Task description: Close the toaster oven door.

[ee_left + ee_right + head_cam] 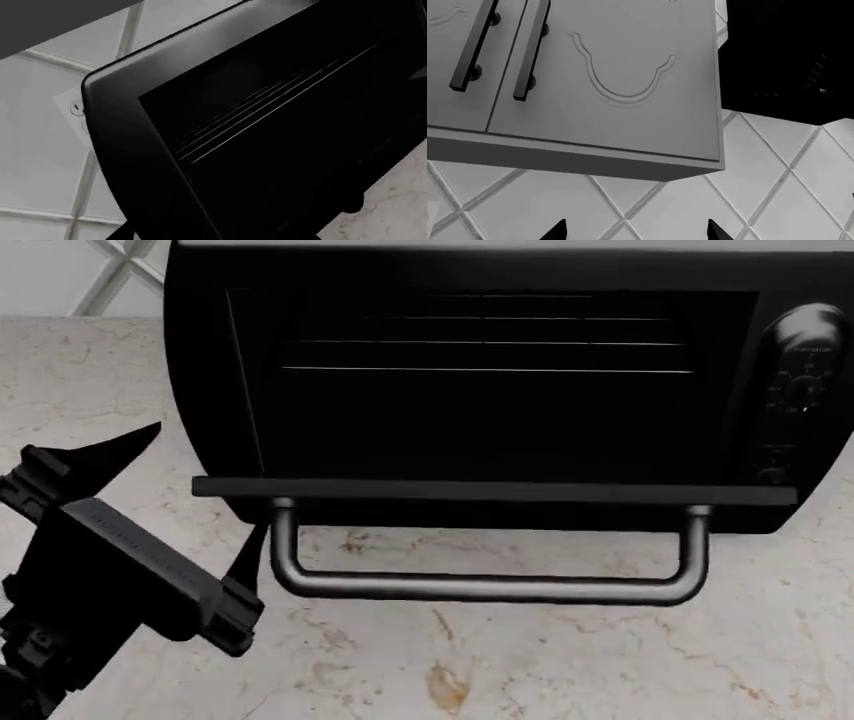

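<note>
The toaster oven (200, 360) is a glossy black box on the counter, with wire racks (487, 345) inside and knobs (805, 335) on its right side. Its door (494, 490) hangs open and flat, seen edge-on, with the silver bar handle (487, 587) out front. My left gripper (207, 477) is open beside the door's left end, one finger (120, 445) up by the oven's side and one finger (247, 555) by the handle's left post. The left wrist view is filled by the oven (127, 145) and racks (267, 107). My right gripper (635, 231) is open and empty, facing a tiled wall.
Marble counter (534, 670) runs in front of the oven. White tiled wall (40, 165) with an outlet (75, 107) stands behind it. The right wrist view shows a grey wall cabinet (620, 75) with bar handles (530, 50) and a dark shape (787, 55) beside it.
</note>
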